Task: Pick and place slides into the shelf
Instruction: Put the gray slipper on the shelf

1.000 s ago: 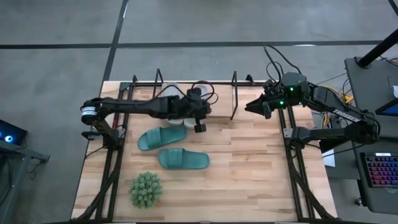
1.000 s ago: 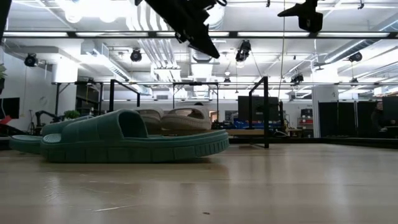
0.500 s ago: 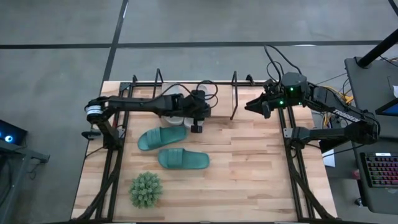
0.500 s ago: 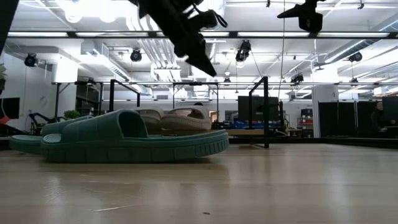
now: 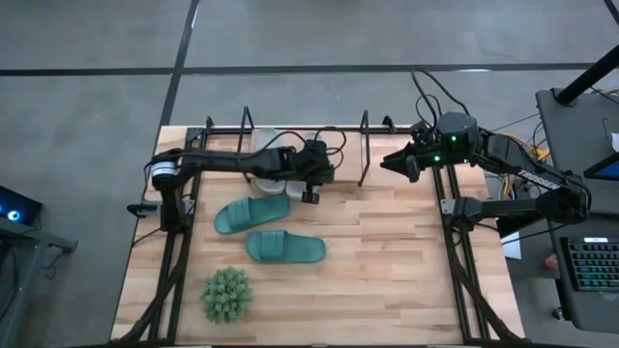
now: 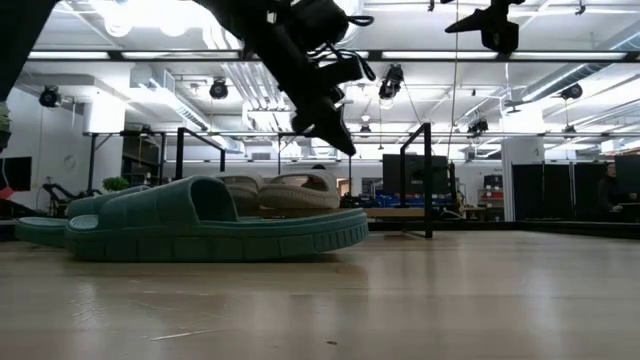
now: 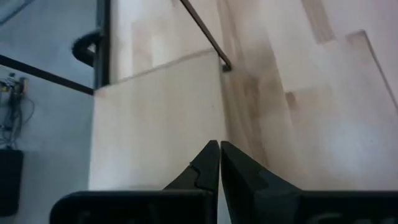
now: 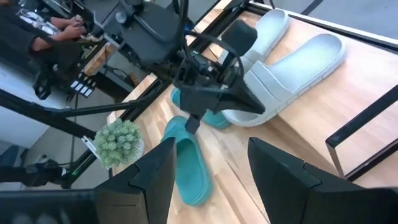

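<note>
Now our left gripper (image 5: 311,196) is clenched shut on nothing, its two fingers (image 7: 211,163) pressed tip to tip in the left wrist view. Over the last second it has come down lower near the front edge of the shelf (image 5: 365,147), and the left arm has straightened across the back of the table (image 5: 387,261). We read that as a move down toward the two grey slides (image 5: 269,180), which already lie side by side on the shelf's wood board, partly hidden under the arm from above and plain in the right wrist view (image 8: 292,59). That would make half the job done.

Two teal slides (image 5: 252,214) remain on the table, well in front of the shelf, one just behind the other (image 5: 285,247), with the small plant (image 5: 226,295) nearer the front edge. Our guess is that the left gripper must open and come back over the nearer teal one.

Our right gripper (image 5: 389,164) waits with its fingers (image 8: 152,171) partly open and empty, raised beside the shelf's right end and pointing toward the left arm.
</note>
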